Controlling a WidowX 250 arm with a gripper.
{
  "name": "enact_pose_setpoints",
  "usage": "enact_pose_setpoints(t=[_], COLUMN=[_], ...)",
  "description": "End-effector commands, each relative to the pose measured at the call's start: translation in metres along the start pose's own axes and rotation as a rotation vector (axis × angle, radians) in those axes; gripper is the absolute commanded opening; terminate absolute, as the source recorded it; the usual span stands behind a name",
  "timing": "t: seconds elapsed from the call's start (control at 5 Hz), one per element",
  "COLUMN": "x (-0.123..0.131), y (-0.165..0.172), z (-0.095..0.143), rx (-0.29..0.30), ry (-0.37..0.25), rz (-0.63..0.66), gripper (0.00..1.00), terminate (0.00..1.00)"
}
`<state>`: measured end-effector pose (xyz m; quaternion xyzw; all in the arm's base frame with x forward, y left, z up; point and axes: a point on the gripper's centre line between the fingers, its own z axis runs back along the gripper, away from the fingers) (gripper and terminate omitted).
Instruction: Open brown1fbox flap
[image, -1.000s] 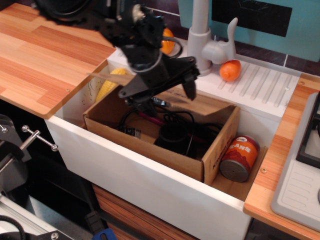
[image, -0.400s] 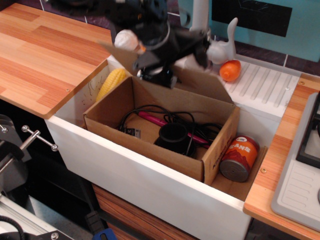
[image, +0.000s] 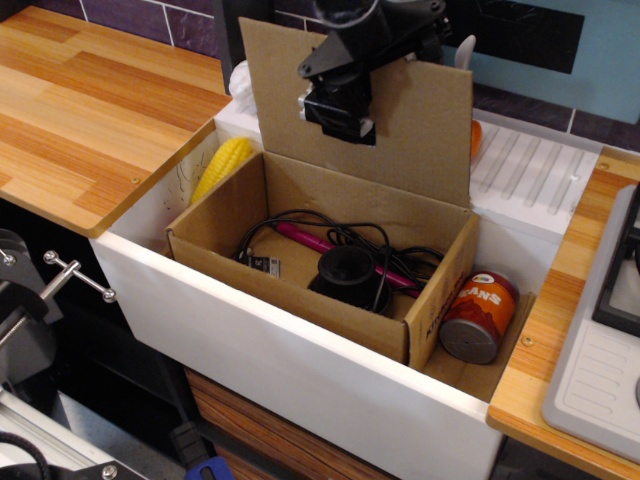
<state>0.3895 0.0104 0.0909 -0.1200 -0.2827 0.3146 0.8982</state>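
The brown1fbox (image: 300, 305) sits in the white basin (image: 300, 385), open at the top. Its flap (image: 425, 125) stands upright along the box's back edge, plain brown face toward the camera. My black gripper (image: 338, 112) hangs in front of the flap's upper middle, close to or touching it. Its jaws stand wide open and do not pinch the cardboard. Inside the box lie a black round object (image: 347, 270), black cables and a pink stick (image: 300, 239).
A red tin can (image: 478, 315) lies in the basin right of the box. A yellow corn cob (image: 222, 168) leans at the box's left. Wooden counter (image: 90, 110) is on the left, a white drainboard (image: 530, 170) behind, a stove edge (image: 610, 330) on the right.
The flap has swung up from lying over the box's back part to standing upright. My gripper rose and moved back with it.
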Motion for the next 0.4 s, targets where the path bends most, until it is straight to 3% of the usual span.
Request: enact_pose_setpoints(t=[0.0,0.2], x=[0.0351,0.0413], y=[-0.0326,-0.0398], z=[0.0009,-0.0026], rx=[-0.049,-0.048], ry=[-0.085,-0.065], rz=[-0.133,-0.140], gripper=[1.00,1.00], terminate=[0.00,1.00])
